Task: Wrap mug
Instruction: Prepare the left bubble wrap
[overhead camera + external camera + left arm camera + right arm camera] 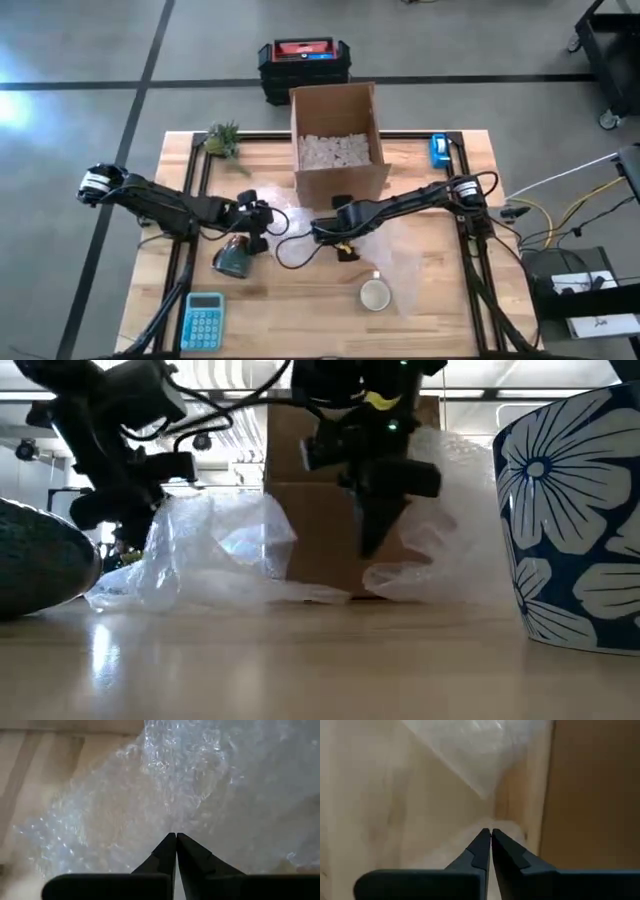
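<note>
Mug (pixel 375 294) with a white flower pattern on dark blue stands upright near the front of the wooden table (pixel 300 300), beside the front part of a sheet of clear bubble wrap (pixel 400 250), apart from both pincers.

Nearest to it is the right gripper (pixel 345 250), which hangs just behind and to the left of the mug, at the left edge of the bubble wrap. Its two dark fingers (pixel 485 847) are pressed together, and the wrist view shows the tips meeting over pale wrap lying on the wood; whether film is pinched between them cannot be told. Directly behind this gripper stands an open cardboard box (pixel 338 140) holding white packing pieces.

To the left of the right gripper is the left gripper (pixel 268 222), also with its fingers (pixel 175 850) closed tip to tip, pointing into crumpled bubble wrap that fills its wrist view. Just in front of it a dark green mug (pixel 234 260) lies on its side on the table.

Farther out: a blue calculator (pixel 203 320) at the front left corner, a small green plant (pixel 222 138) at the back left, and a black and red toolbox (pixel 304 62) on the floor behind the box.
</note>
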Tool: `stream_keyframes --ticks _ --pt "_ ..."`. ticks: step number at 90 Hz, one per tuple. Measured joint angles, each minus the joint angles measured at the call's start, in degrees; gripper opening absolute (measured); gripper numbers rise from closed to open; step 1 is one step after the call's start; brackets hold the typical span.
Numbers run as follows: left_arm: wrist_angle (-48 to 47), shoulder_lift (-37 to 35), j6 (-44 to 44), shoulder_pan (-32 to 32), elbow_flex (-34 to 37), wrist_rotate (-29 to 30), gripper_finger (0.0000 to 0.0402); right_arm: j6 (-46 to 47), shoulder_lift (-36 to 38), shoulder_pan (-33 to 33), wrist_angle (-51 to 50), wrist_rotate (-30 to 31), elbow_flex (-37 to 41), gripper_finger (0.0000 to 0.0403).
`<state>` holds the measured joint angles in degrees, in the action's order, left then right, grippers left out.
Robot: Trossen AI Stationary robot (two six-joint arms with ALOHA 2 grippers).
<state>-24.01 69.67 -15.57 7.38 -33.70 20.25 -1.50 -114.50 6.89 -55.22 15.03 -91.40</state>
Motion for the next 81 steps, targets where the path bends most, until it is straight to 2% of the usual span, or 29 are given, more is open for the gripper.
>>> stream_keyframes --ticks 6,13,23,30,40,50,59,69,81 --pt "0.2 -0.1 0.1 0.0 -1.4 0.0 0.0 0.0 2.0 0.3 3.2 0.0 -0.6 0.0002" --pt "0.1 -0.1 0.7 0.0 -2.6 0.1 0.0 -0.6 4.7 0.9 12.1 -0.8 -1.0 0.0002" --pt "1.6 0.1 2.2 0.0 -3.2 0.2 0.0 -2.1 6.0 1.3 29.9 -8.8 -0.5 0.0002" --pt "2.5 0.2 2.9 0.0 -3.0 0.2 0.0 -2.2 3.9 1.2 41.0 -14.7 -0.3 0.0002" --pt "2.6 0.3 2.9 0.0 -2.5 0.2 0.0 -2.1 -1.9 0.9 48.0 -14.6 -0.2 0.0002" --pt "2.7 0.3 2.5 0.0 -2.3 0.2 0.0 -1.4 -7.9 0.3 47.2 -13.1 0.0 0.0002" --pt "3.3 0.2 2.5 0.0 -2.3 0.2 0.0 -0.1 -10.4 0.2 40.3 -12.0 0.0 0.0002" --pt "3.0 0.2 2.5 0.0 -2.3 0.2 0.0 0.7 -9.1 0.6 28.1 -11.8 0.0 0.0002" --pt "2.8 0.2 2.8 0.0 -2.2 0.2 0.0 -0.1 -4.0 1.4 13.4 -11.9 -0.1 0.0002"
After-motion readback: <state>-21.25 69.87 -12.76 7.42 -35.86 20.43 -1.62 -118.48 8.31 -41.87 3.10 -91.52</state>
